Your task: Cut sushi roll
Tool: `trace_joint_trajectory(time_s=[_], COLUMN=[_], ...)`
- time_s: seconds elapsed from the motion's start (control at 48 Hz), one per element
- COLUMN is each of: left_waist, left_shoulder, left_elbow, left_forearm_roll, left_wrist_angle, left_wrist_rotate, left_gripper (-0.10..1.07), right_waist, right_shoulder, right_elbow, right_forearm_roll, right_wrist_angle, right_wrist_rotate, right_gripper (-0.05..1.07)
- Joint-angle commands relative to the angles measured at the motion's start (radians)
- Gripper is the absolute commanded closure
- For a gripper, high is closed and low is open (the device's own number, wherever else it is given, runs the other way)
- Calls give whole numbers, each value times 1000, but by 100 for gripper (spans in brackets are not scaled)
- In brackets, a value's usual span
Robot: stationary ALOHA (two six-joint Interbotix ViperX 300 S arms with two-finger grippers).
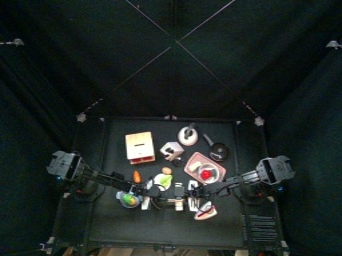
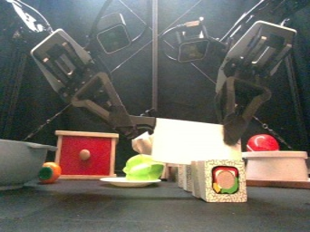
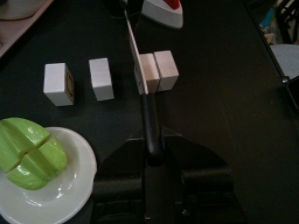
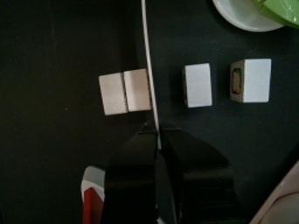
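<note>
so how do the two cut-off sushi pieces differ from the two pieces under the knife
The two cut-off pieces lie separate, with a gap between them; the pieces under the knife sit pressed together with the knife blade at their inner edge. The outermost cut-off piece shows a filling face; the joined pair shows one too, at its front end. All are white blocks in one row.

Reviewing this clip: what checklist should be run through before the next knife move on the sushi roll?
1. left gripper holds the knife: ok.
2. Blade lined up over the remaining roll: ok.
3. Two cut pieces apart from the blade: ok.
4. plate off the cutting line: ok.
5. right gripper steadying the roll: no.
</note>
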Motion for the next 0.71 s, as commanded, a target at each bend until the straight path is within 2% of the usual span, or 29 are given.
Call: trace_joint_trajectory(time_s=[0.0,0.479,0.688], left_waist=[-15,-55,-87], left_shoulder=[-21,-44,-17], left_elbow=[-14,-15,-20], left_forearm_roll=[5,14,9], left_wrist_angle=[-11,-21,-44], left_wrist_rotate=[3,2,-2], left_gripper=[54,54,54], right_waist=[0,44,58], right_shoulder=[-37,-58,-51], right_elbow=[-18,-21,-20], right_forearm_roll=[-2,8,15], right_wrist_angle=[3,0,-2], right_wrist_rotate=[2,2,3], right_gripper=[71,71,71])
